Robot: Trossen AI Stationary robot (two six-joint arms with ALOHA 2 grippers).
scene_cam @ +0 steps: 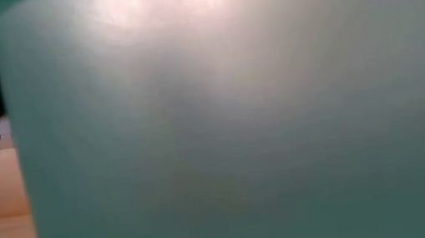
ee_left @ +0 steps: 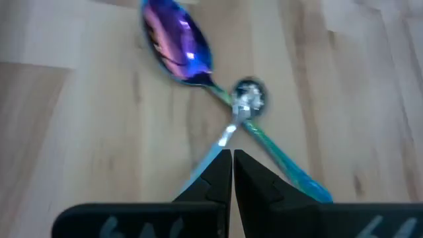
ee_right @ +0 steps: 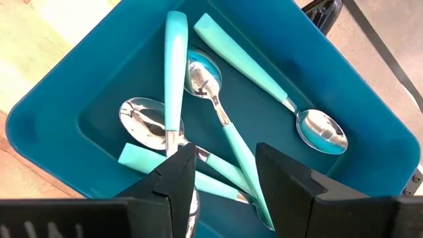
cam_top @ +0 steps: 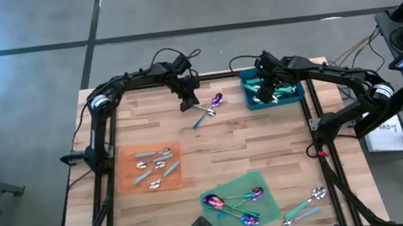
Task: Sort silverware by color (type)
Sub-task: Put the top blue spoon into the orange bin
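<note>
Two spoons lie crossed on the bare wood at the far middle of the table: a purple-headed spoon (ee_left: 175, 43) with a teal handle, and a silver-headed spoon (ee_left: 248, 99) with a pale blue handle. My left gripper (ee_left: 231, 158) is shut and points down over them (cam_top: 188, 99). My right gripper (ee_right: 225, 178) is open over the teal bin (cam_top: 293, 95), which holds several silver spoons (ee_right: 320, 129) with teal handles. Silver spoons (cam_top: 154, 166) lie on the orange mat (cam_top: 128, 181). Purple spoons (cam_top: 233, 201) lie on the green mat (cam_top: 261, 179). My left gripper comes from above, its shut fingertips (ee_left: 221, 165) right over the silver spoon's pale blue handle (ee_left: 221, 139), about midway along it. The handle runs on under one finger. Both spoons lie flat on the wood. I cannot tell whether the fingertips touch the handle.
Two more spoons (cam_top: 311, 204) lie on the bare wood at the near right, beside the green mat. The green mat fills nearly all of the low view. Bare wood lies in the middle of the table (cam_top: 252, 145).
</note>
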